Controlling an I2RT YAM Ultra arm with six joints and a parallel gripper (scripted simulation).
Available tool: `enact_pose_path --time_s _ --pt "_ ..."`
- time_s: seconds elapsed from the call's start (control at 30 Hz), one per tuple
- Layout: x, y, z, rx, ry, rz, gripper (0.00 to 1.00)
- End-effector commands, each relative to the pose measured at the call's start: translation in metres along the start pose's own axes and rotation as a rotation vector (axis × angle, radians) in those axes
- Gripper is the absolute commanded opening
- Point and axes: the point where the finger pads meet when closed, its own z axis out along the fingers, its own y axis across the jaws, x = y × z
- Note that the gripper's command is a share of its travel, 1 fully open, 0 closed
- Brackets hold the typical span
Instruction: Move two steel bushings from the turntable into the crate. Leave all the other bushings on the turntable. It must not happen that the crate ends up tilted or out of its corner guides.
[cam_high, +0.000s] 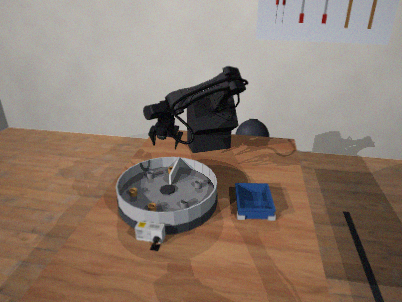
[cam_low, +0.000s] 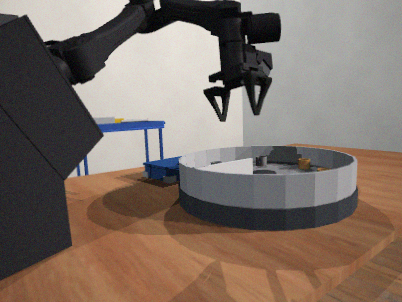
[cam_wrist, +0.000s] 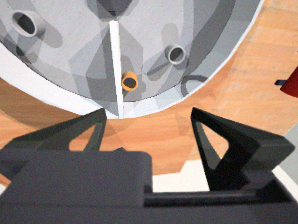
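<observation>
The grey round turntable (cam_high: 190, 215) (cam_low: 265, 182) (cam_wrist: 65, 97) stands mid-table, with a white divider (cam_high: 175, 171) (cam_wrist: 115, 65) across it. On it are steel bushings (cam_high: 197, 184) (cam_high: 184, 203) (cam_low: 261, 160) (cam_wrist: 176, 54) (cam_wrist: 26, 22) and brass bushings (cam_high: 133, 191) (cam_high: 152, 205) (cam_low: 303, 163) (cam_wrist: 130, 81). The blue crate (cam_high: 239, 197) (cam_low: 162, 167) stands to the turntable's right and looks empty. My gripper (cam_high: 164, 142) (cam_low: 239, 115) (cam_wrist: 148, 112) is open and empty. It points down, high above the turntable's back rim.
The arm's dark base block (cam_high: 210, 125) (cam_low: 30, 150) stands behind the turntable. A small white box with a yellow label (cam_high: 149, 231) sits at the turntable's front. A black strip (cam_high: 362, 255) lies on the floor at the right.
</observation>
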Motion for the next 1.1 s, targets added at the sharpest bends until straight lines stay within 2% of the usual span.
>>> enact_pose_path --time_s 0.0,0.3,0.97,1.0,1.07 --pt "0.002 0.0 -0.013 -0.085 -0.022 0.01 1.0" --pt "0.012 -0.008 -0.023 -0.132 -0.062 0.07 1.0" --pt "0.01 -0.007 -0.025 -0.13 -0.067 0.066 1.0" --pt "0.01 -0.007 -0.025 -0.13 -0.067 0.066 0.11" --pt "0.01 -0.007 -0.025 -0.13 -0.067 0.066 0.11"
